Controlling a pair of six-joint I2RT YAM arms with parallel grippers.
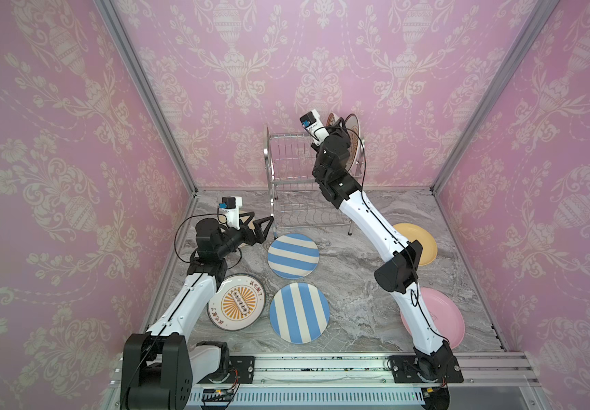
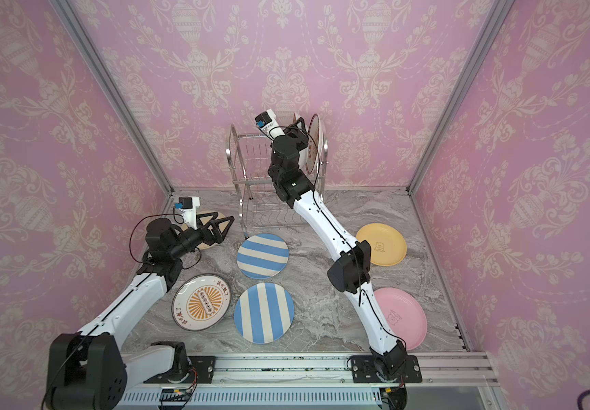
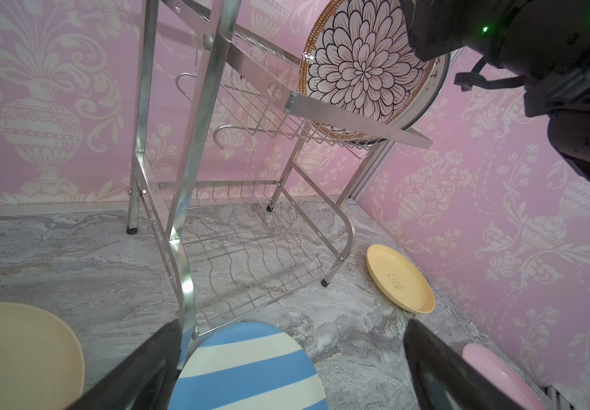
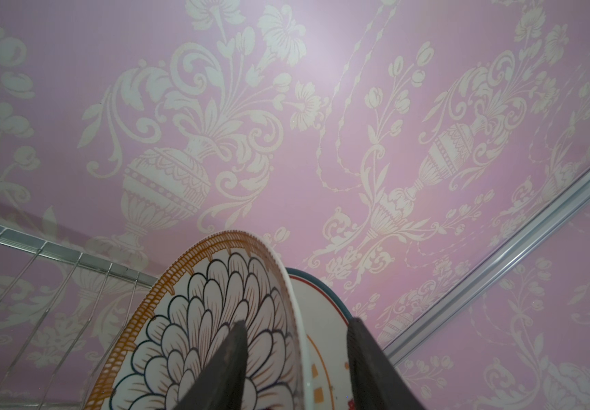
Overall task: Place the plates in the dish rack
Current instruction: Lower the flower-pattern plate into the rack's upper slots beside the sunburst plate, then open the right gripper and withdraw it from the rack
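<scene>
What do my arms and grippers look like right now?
The left arm and right arm have white links, black joints and thin black cables along them. The left gripper and right gripper have black tapered fingers; each wrist camera is black with a small blue part, on a white mount.

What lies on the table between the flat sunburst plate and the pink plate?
In both top views, a blue-white striped plate beside the sunburst plate, then bare marble table up to the pink plate.
</scene>
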